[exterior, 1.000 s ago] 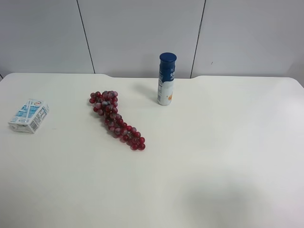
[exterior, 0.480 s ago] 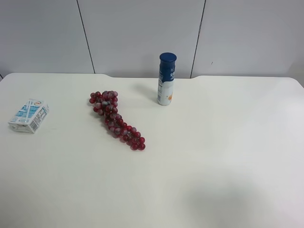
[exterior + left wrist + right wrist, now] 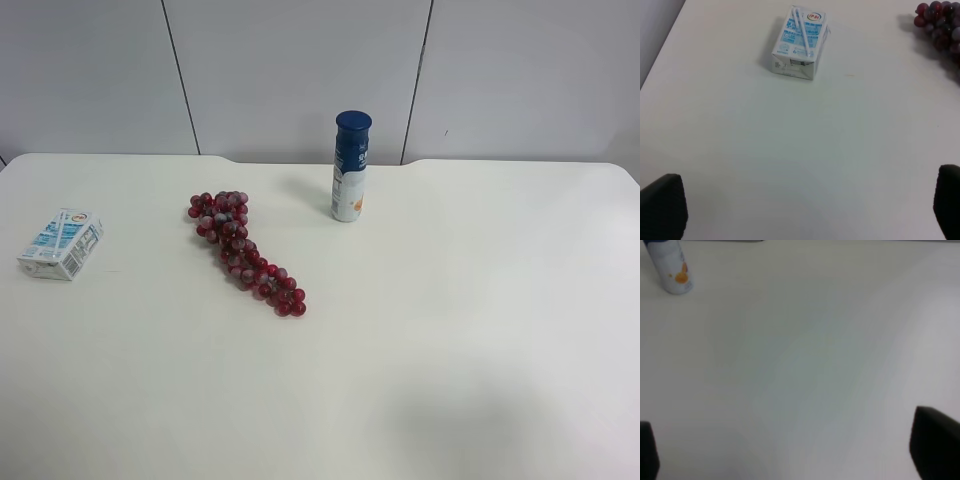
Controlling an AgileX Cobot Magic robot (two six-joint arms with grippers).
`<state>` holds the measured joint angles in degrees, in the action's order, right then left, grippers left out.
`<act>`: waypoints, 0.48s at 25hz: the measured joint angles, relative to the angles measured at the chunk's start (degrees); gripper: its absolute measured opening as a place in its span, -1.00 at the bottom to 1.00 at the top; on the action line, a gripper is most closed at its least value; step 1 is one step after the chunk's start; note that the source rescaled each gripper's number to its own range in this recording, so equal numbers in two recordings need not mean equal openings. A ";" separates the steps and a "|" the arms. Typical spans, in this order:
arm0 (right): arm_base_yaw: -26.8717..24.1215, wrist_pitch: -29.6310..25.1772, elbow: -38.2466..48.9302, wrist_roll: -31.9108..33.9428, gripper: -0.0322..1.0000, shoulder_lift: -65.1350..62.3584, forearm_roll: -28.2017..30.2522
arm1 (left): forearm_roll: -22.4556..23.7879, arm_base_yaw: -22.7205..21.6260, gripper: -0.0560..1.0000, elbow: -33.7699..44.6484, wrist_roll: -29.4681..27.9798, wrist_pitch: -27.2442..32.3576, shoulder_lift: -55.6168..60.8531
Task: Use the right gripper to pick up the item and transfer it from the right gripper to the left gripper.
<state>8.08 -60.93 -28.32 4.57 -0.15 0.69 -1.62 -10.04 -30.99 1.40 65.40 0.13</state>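
Note:
A bunch of red grapes (image 3: 245,252) lies on the white table (image 3: 480,300), left of the middle. A white bottle with a blue cap (image 3: 350,167) stands upright at the back. A small white and blue milk carton (image 3: 61,243) lies at the exterior high view's left. Neither arm shows in that view. My right gripper (image 3: 792,460) is open and empty over bare table, with the bottle (image 3: 671,267) far from it. My left gripper (image 3: 805,210) is open and empty, with the carton (image 3: 800,42) ahead of it and the grapes (image 3: 942,30) at the frame's edge.
A grey panelled wall (image 3: 300,70) runs behind the table. The table's edge (image 3: 660,60) shows near the carton in the left wrist view. A faint shadow (image 3: 470,420) lies on the table's near right part.

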 joint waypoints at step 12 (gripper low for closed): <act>0.00 0.00 0.00 0.00 0.97 0.00 0.00 | -0.43 2.35 1.00 2.00 -0.90 -4.40 0.00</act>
<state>8.08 -60.93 -28.32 4.57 -0.15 0.69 -2.05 -7.68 -28.98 0.50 61.00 0.13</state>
